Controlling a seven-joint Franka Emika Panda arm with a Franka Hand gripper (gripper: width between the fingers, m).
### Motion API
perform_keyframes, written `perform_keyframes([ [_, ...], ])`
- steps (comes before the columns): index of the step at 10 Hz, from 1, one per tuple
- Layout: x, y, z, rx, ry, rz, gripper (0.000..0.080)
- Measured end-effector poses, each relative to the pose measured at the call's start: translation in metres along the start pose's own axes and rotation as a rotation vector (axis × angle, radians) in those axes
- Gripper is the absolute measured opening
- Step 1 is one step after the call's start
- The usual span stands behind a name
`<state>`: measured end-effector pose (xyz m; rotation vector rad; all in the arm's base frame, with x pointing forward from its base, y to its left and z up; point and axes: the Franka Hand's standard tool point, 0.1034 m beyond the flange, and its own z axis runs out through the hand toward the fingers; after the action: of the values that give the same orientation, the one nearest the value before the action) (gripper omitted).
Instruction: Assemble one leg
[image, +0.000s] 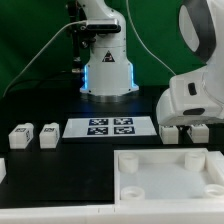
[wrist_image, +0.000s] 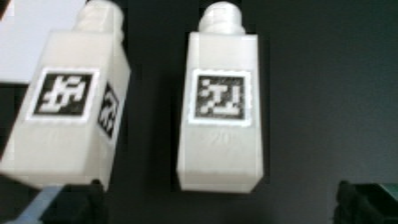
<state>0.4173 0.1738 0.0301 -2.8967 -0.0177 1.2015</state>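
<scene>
Two white legs with black-and-white tags lie side by side under my wrist: one leg (wrist_image: 222, 105) sits in the middle of the wrist view and the other leg (wrist_image: 71, 100) beside it. My gripper (wrist_image: 217, 206) is open and empty above them, with a dark fingertip (wrist_image: 370, 200) at each lower corner. The middle leg lies in line with the gap between the fingers. In the exterior view these legs (image: 172, 131) (image: 200, 131) sit at the right under the arm's white hand (image: 190, 95), which hides the fingers. Two more legs (image: 20, 136) (image: 48, 135) stand at the left.
The marker board (image: 110, 127) lies in the middle of the black table. The large white square panel (image: 170, 172) with corner holes lies in front. The robot's base (image: 108, 70) stands at the back, before a green backdrop.
</scene>
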Motion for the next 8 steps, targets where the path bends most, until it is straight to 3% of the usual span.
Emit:
perform_keyframes([
  [4, -0.008, -0.008, 0.008, -0.023, -0.031, 0.031, 0.0649],
  [6, -0.007, -0.008, 0.015, 0.011, -0.053, 0.058, 0.0649],
  [8, -0.006, -0.006, 0.015, 0.016, -0.053, 0.064, 0.0649],
])
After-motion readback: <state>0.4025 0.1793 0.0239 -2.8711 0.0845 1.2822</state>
